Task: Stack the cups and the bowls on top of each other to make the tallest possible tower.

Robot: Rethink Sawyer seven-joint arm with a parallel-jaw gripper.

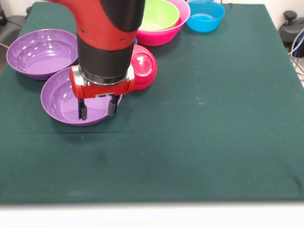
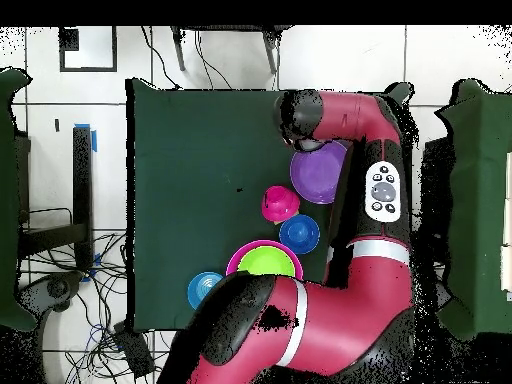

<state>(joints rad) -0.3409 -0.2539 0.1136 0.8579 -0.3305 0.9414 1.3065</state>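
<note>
Front view: gripper (image 1: 97,110), fingers apart and empty, over near purple bowl (image 1: 61,102); straddle its rim squarely before closing.

Two purple bowls (image 1: 57,102) touch; crimson bowl (image 1: 145,66) inverted; lime nested in pink (image 1: 164,33).

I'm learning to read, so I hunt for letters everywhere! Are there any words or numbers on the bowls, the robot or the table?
No text can be read in either view.
The arm's button pad: small marks show, too small to read.
The purple bowl, the crimson bowl and the green table: plain, no writing.
The tool: no readable label.
</note>
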